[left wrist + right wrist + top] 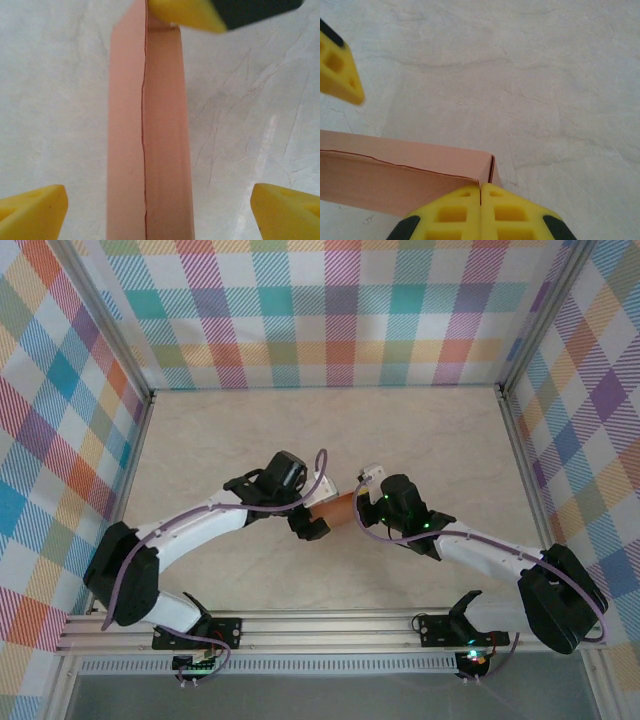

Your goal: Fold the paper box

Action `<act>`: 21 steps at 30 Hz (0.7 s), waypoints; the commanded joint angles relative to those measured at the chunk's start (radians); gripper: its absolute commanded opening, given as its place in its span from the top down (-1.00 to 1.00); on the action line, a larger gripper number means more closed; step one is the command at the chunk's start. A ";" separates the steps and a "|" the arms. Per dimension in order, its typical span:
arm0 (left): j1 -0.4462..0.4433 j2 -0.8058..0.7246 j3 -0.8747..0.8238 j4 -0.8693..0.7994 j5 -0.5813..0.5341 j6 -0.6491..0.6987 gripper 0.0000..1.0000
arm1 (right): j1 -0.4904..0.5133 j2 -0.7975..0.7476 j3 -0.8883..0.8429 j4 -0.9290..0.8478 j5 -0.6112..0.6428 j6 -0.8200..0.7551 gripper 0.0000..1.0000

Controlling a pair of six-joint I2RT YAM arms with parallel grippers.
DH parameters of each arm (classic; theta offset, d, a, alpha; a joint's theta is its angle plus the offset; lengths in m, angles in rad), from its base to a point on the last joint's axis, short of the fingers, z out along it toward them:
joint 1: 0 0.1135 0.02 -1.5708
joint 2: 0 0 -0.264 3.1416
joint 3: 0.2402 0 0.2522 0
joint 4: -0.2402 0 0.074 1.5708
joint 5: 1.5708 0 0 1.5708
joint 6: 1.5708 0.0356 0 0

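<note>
The paper box [338,510] is held above the table as a long, narrow salmon-orange box with a seam running along its top [150,140]. My left gripper [160,207] is open wide. Its yellow fingers [35,210] stand far apart on either side of the box's near end without touching it. My right gripper [480,192] is shut, both fingers pressed together. Its tips pinch the top corner of the box's other end [395,170]. In the top view the left gripper [310,525] and right gripper [368,488] meet over the box at mid-table.
The pale marble-patterned table top [440,440] lies around the box on all sides. Checked cloth walls [330,310] on a metal frame close off the back and both sides. The arm bases sit on the rail [330,630] at the near edge.
</note>
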 commanded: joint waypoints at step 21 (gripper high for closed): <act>-0.061 -0.122 0.029 -0.272 -0.338 -0.499 0.07 | 0.013 0.018 0.146 -0.272 0.044 0.102 1.00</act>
